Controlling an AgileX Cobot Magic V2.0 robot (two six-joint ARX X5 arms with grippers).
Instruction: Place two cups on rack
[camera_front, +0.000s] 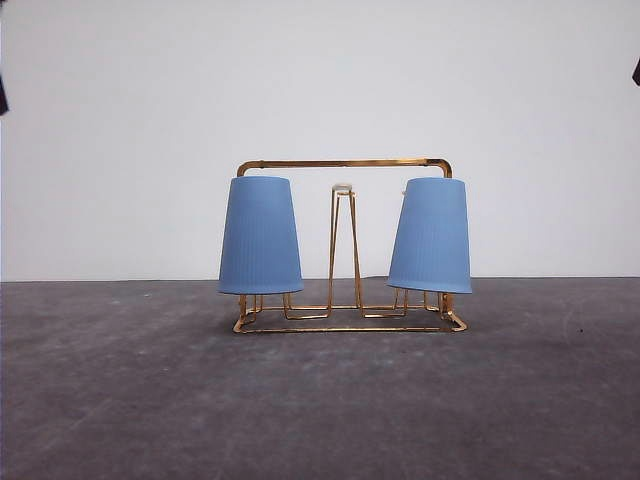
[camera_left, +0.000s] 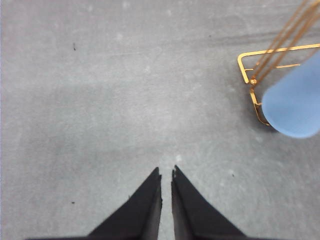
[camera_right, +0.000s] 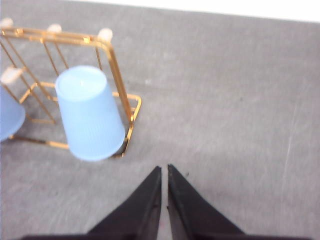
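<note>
The gold wire rack (camera_front: 345, 163) stands mid-table in the front view. Two light-blue ribbed cups hang upside down on its prongs: one (camera_front: 260, 236) at the left end, the other (camera_front: 431, 236) at the right end, tilted slightly. A bare middle prong (camera_front: 343, 192) with a pale tip rises between them. My left gripper (camera_left: 166, 173) is shut and holds nothing, over bare table, apart from the rack's corner (camera_left: 245, 62) and the left cup (camera_left: 295, 102). My right gripper (camera_right: 164, 169) is shut too, well clear of the right cup (camera_right: 90, 112) and the rack (camera_right: 117, 75).
The dark grey table (camera_front: 320, 400) stretches out in front of and beside the rack. A white wall (camera_front: 320, 80) closes the back. A dark bit of arm (camera_front: 636, 72) shows at the upper right edge of the front view.
</note>
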